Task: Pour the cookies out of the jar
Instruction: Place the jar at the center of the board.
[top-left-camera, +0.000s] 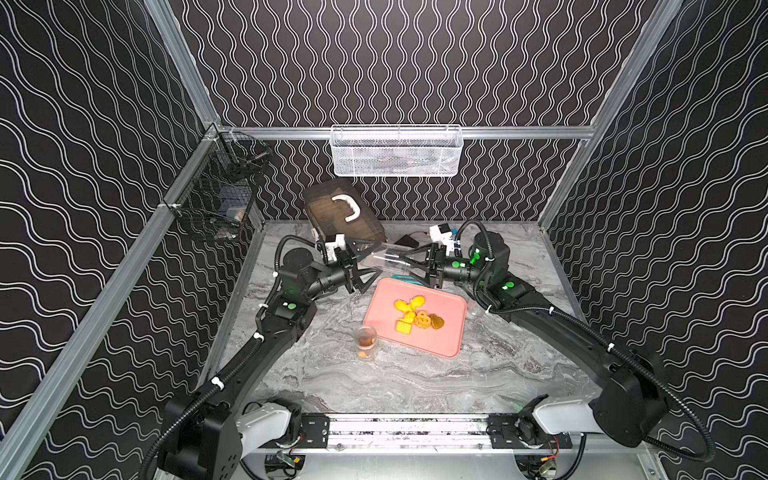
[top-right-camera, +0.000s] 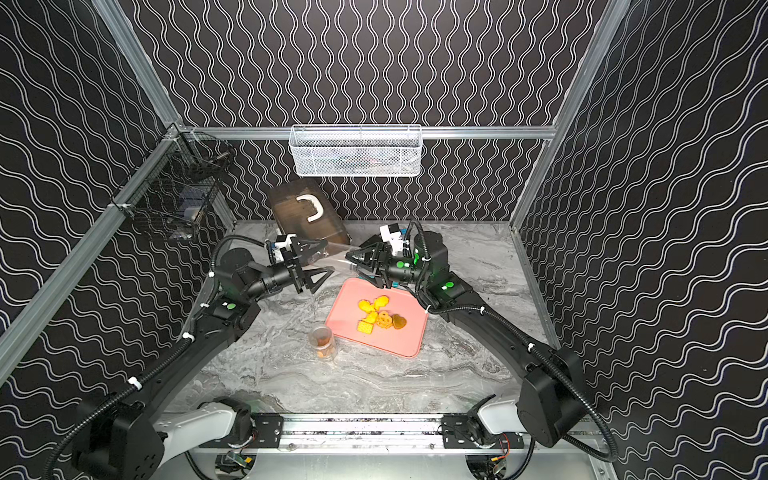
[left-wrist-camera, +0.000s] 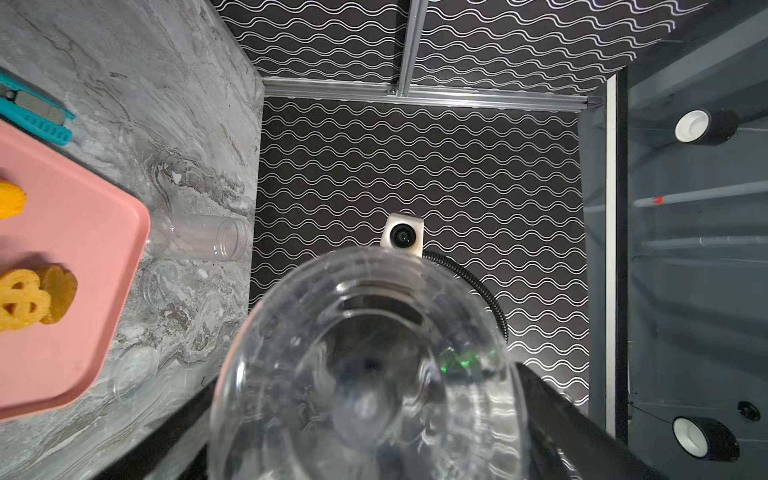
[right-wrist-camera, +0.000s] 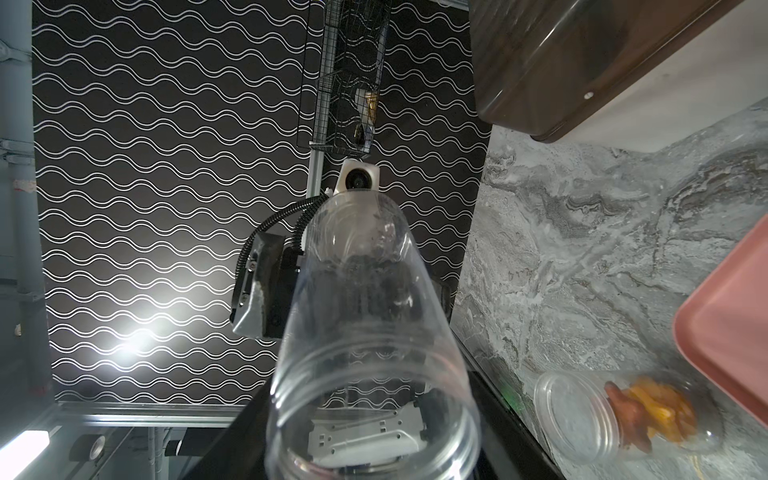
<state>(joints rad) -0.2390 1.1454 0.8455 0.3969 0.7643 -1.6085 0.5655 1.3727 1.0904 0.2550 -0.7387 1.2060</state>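
The right claw (top-left-camera: 409, 264) grips the mouth end of a clear, empty jar (top-left-camera: 388, 262) held sideways just above centre frame in both top views; the left claw (top-left-camera: 369, 261) gapes wide about its base. The cookies (top-left-camera: 417, 316) lie on the pink tray (top-left-camera: 451, 332) mid-frame; more sit in a small jar (top-left-camera: 365, 340) standing by its lower-left corner.

You're in a robot lab booth: metal rails (top-left-camera: 291, 133), wavy black walls (top-left-camera: 415, 62), two robot arms (top-left-camera: 266, 338), one worktop (top-left-camera: 415, 382).
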